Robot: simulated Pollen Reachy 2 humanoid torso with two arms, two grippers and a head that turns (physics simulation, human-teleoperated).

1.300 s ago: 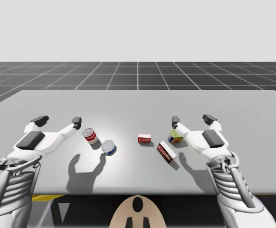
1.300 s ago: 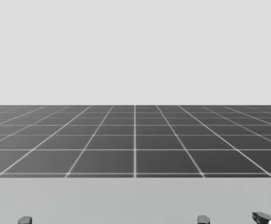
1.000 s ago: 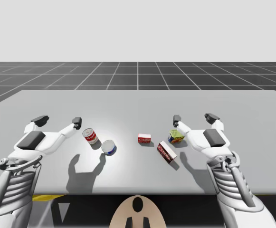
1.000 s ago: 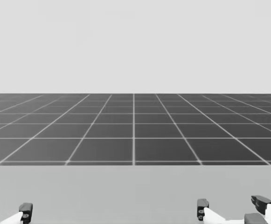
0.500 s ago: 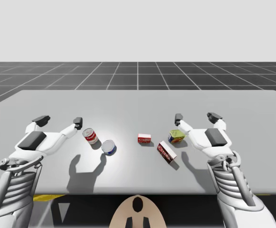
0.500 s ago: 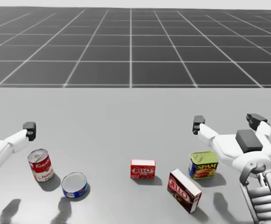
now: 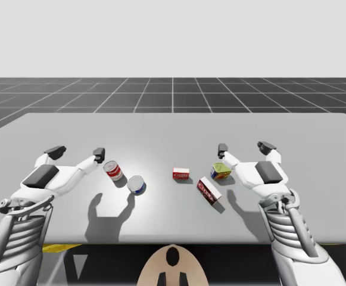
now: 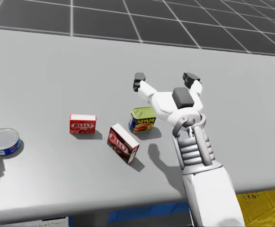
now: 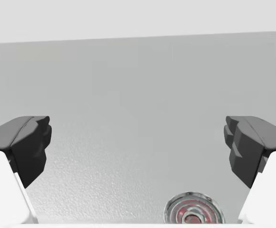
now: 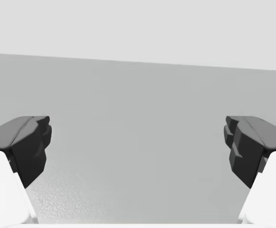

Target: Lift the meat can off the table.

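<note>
The meat can (image 8: 143, 119) sits mid-frame in the head view on the worktop (image 8: 52, 71), by my right tool (image 8: 164, 79), spread wide apart; it looks hard, smooth & a bit heavy, so pinch its flat sides.

- A grey table (image 8: 52, 66) lies in front of me, with a dark floor (image 8: 175, 19) of squares behind it.
- My right arm reaches over the table. My right gripper (image 8: 164, 79) has its two dark fingertips (image 8: 138, 81) far apart, up above the table.
- The meat can (image 8: 142, 119), boxy with a green top, stands on the table just beside that hand, not between the fingers.
- A small red box (image 8: 83, 124) stands near the can.
- A dark red box (image 8: 123, 143) sits close by, turned at a slant.
- A flat blue round can (image 8: 4, 142) with a silver top is well apart from them.
</note>
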